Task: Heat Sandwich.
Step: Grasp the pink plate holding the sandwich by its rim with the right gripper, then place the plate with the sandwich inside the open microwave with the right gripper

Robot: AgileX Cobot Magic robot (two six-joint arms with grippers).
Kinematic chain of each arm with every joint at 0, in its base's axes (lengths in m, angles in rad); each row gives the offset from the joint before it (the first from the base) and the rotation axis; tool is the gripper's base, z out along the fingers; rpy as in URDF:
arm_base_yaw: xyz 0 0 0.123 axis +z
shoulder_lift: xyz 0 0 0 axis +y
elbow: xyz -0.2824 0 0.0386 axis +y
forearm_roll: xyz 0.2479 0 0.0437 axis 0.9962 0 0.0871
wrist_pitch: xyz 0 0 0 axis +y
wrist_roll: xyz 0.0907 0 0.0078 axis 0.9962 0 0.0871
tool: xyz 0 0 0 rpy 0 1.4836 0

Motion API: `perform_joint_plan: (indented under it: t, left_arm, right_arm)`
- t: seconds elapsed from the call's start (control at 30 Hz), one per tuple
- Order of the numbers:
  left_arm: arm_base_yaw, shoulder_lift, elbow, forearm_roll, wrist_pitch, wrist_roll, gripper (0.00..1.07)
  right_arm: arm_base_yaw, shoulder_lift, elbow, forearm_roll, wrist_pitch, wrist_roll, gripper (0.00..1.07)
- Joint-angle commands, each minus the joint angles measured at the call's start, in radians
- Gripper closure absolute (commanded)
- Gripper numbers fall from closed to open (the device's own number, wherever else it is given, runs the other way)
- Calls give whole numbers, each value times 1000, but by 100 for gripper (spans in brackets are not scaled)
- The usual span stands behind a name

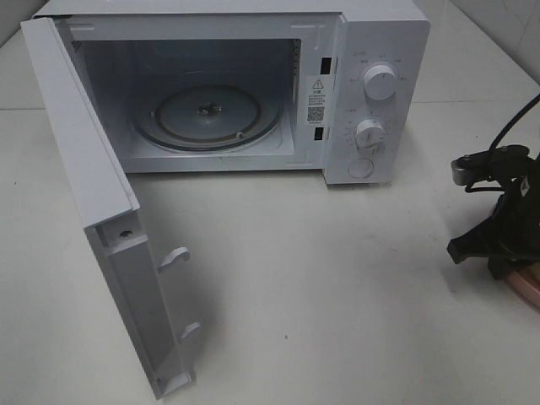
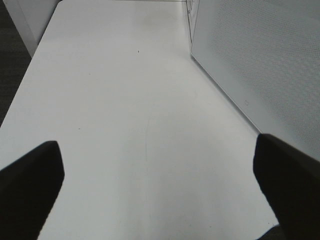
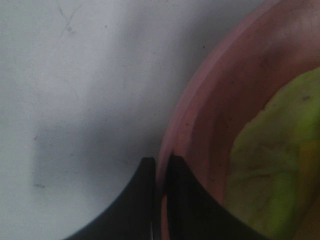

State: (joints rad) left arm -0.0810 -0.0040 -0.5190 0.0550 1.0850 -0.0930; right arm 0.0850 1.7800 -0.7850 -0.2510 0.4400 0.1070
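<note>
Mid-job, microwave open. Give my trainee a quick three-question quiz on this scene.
1. True or false: the microwave's door stands open.
2. The right claw is shut on: A) the sandwich, B) the pink plate's rim, C) a dial.
3. Fill in: the left claw is ____.
Key: 1 true; 2 B; 3 open.

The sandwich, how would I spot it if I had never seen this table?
Start at the white microwave with its door open, then look to its right, where the right gripper pinches the rim of a round pink plate. The sandwich lies on that plate: a flat yellowish-green piece, the only green thing against pink and white.
</note>
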Motion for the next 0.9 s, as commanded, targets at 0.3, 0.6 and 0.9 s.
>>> perform_joint_plan:
  t: [0.3, 0.6, 0.9]
  left_arm:
    - [-1, -17, 0, -1, -12, 0, 9]
    - [-1, -17, 0, -1, -12, 0, 9]
    - [-1, -17, 0, -1, -12, 0, 9]
  right_arm:
    - [-1, 0, 2, -15, 49, 18, 107]
    - [51, -34, 2, -139, 102, 127, 107]
    - [119, -82, 2, -228, 176, 201, 107]
